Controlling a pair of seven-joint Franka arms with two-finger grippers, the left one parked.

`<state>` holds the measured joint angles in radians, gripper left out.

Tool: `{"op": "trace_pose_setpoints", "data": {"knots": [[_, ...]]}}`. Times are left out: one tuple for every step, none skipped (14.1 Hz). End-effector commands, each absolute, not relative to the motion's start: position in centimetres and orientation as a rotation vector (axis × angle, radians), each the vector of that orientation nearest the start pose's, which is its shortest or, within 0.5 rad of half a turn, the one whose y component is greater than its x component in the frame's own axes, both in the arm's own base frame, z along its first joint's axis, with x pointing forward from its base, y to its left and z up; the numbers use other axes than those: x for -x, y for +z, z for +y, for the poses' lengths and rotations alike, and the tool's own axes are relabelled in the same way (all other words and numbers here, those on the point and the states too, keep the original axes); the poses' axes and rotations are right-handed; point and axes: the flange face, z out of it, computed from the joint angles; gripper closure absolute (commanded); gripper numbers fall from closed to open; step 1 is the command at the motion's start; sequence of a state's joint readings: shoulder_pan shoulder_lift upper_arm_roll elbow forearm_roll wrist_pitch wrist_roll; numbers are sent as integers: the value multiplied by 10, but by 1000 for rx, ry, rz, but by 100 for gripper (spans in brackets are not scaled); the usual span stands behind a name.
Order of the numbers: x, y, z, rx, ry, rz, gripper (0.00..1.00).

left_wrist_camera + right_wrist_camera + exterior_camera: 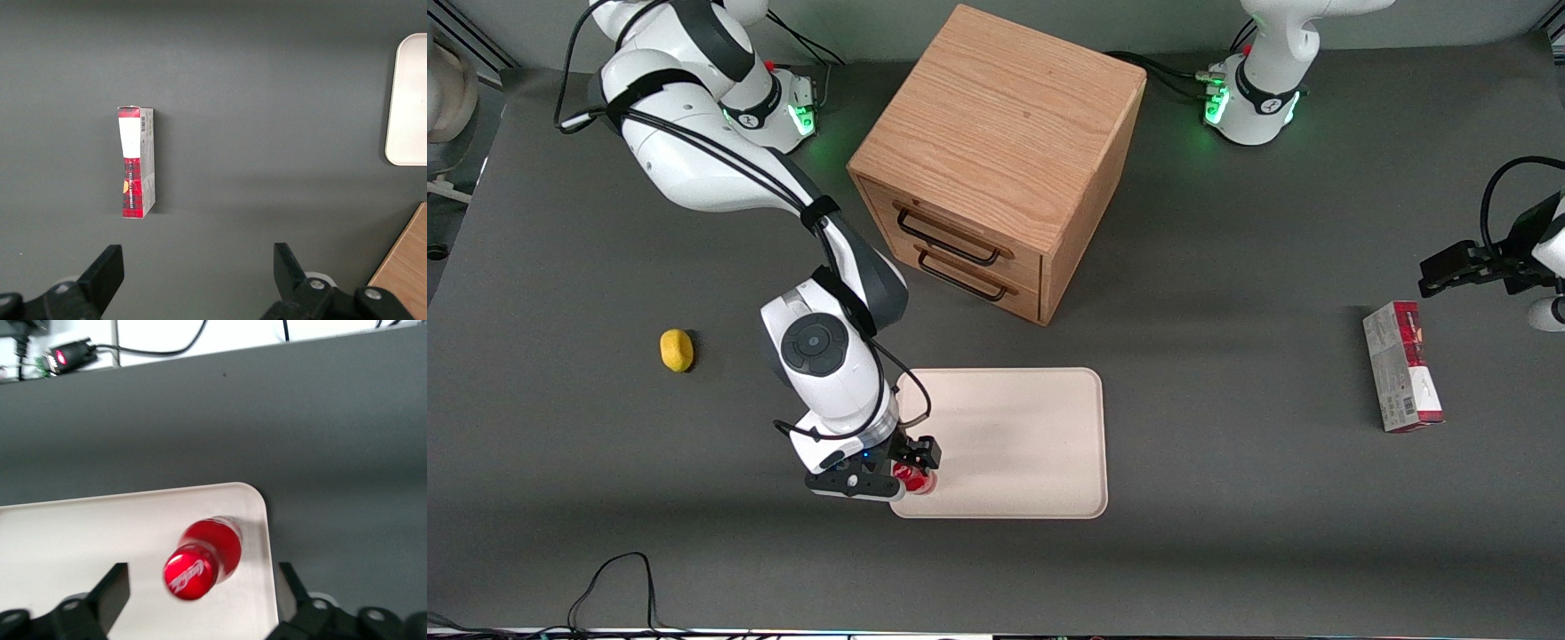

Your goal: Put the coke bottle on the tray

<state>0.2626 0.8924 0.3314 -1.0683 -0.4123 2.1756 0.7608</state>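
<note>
The coke bottle (917,481), small and bright red with a red cap, stands upright on the pale beige tray (1014,444), at the tray's corner nearest the front camera on the working arm's side. In the right wrist view the bottle (207,557) stands close to the tray's rounded corner (80,533). My gripper (913,471) hangs directly over it. Its fingers are spread wide on either side of the bottle and do not touch it (203,590). The tray's edge also shows in the left wrist view (408,100).
A wooden two-drawer cabinet (996,160) stands farther from the front camera than the tray. A small yellow lemon-like object (677,349) lies toward the working arm's end. A red-and-grey box (1402,364) lies toward the parked arm's end and also shows in the left wrist view (136,163). A black cable (618,578) lies at the front edge.
</note>
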Motion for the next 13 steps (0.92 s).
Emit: {"op": "trace_pose_setpoints", "data": {"knots": [[-686, 386, 340, 3110, -389, 210, 0], [-678, 413, 321, 3146, -356, 158, 0], [-663, 434, 308, 3151, -296, 46, 0], [-653, 461, 278, 3120, -257, 43, 0], [-643, 482, 245, 3094, -207, 56, 0], [-629, 502, 223, 3087, -142, 1, 0], [-616, 520, 200, 3102, -70, -57, 0], [-604, 538, 165, 3114, -5, -60, 0], [-587, 554, 135, 3089, 41, -61, 0], [-570, 566, 98, 3072, 63, -111, 0], [-556, 577, 69, 3062, 59, -126, 0], [-542, 585, 53, 3056, 55, -86, 0], [-532, 593, 41, 3049, 38, -24, 0]]}}
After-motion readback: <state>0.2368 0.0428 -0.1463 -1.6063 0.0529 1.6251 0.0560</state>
